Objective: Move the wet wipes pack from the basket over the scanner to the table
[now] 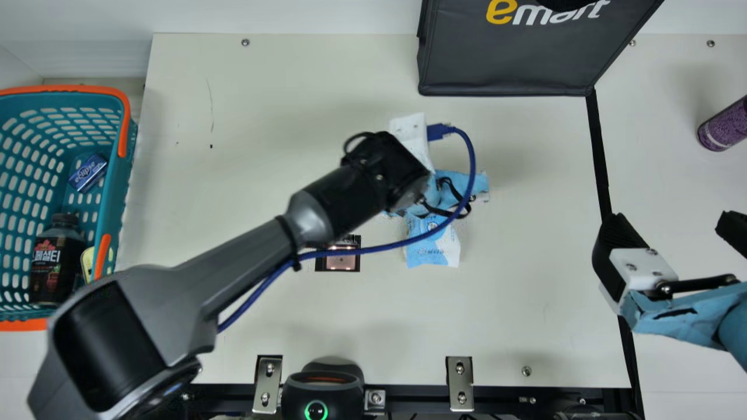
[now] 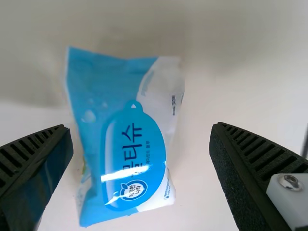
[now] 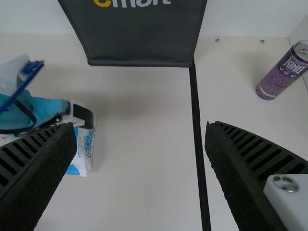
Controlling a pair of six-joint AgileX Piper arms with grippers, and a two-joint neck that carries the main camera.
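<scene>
In the main view my left gripper (image 1: pixel 452 186), wrapped in blue, is above the table right of the scanner window. The blue-and-white wet wipes pack (image 1: pixel 430 248) lies on the table there, partly under it. From the left wrist, the pack (image 2: pixel 130 139) shows between the spread fingers of the left gripper (image 2: pixel 140 134), with a gap on both sides. My right gripper (image 1: pixel 671 226) stands open over the table's right part; its own view shows the right gripper (image 3: pixel 139 132) holding nothing, the pack (image 3: pixel 85 149) off beside one finger. The teal basket (image 1: pixel 119 186) is at far left.
The scanner window (image 1: pixel 343 262) is partly behind the left arm. A dark bag (image 1: pixel 508 64) stands at the back, a purple can (image 1: pixel 723 125) at far right. In the basket are a bottle (image 1: pixel 55 262) and a small blue packet (image 1: pixel 88 173). A blue cable (image 1: pixel 385 248) loops off the left arm.
</scene>
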